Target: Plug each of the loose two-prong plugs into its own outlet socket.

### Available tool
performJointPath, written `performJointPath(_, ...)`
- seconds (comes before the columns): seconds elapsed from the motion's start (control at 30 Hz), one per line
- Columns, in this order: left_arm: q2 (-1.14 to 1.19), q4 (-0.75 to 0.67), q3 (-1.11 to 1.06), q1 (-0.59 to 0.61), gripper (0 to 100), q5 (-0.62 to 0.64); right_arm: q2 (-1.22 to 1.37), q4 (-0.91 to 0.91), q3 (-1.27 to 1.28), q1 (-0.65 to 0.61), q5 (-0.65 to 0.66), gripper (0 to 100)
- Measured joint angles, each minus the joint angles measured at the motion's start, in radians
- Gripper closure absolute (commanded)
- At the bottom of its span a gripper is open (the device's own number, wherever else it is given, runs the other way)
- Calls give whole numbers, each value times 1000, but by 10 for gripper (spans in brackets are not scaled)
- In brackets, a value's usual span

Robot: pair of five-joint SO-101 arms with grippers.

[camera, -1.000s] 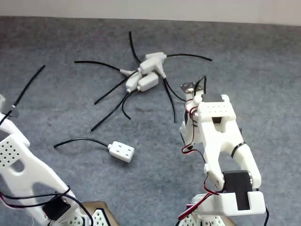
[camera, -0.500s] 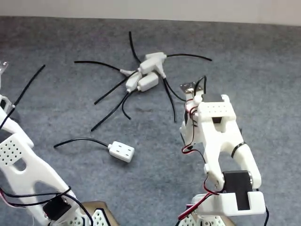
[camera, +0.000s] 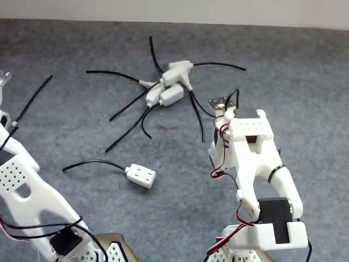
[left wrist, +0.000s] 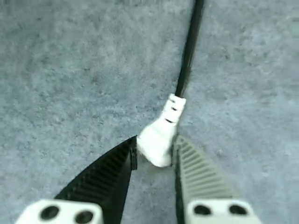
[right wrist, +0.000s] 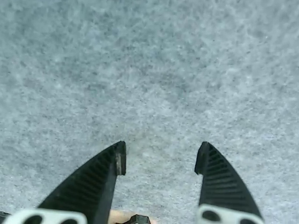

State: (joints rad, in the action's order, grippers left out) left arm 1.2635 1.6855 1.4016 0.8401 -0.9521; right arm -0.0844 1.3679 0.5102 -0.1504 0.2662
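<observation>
At the far left of the grey worktop [camera: 283, 82], the left hand [left wrist: 155, 148] is closed on a white two-prong plug [left wrist: 158, 140], with one finger pressed to each side of the plug body. The plug's black cord [left wrist: 188, 51] trails away from the hand across the surface. We cannot tell which way the prongs face.

Toward the middle, nearer the arms, a white socket block [camera: 141, 175] lies flat and alone, slots up, with its own black cord curving off to the left. Farther back, a cluster [camera: 169, 84] of white plugs and sockets lies bunched together, black cords fanning out around it. We cannot tell which of these are already joined.

On the right, the right hand [right wrist: 161, 157] hangs partly open over bare worktop, holding nothing.

We judge the step in hand to be the pick-up of a plug. The next move would call for carrying it across to the lone socket block and lining the prongs up with one pair of slots. The block is loose and may slide, so the free right hand may need to brace it.
</observation>
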Motion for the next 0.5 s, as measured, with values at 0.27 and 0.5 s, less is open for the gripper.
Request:
performJointPath(0.27,-104,86,-91,-6,988,-11,0,0,0,-2,0,756)
performJointPath(0.5,-213,28,-178,-2,681,23,0,0,0,-3,0,756)
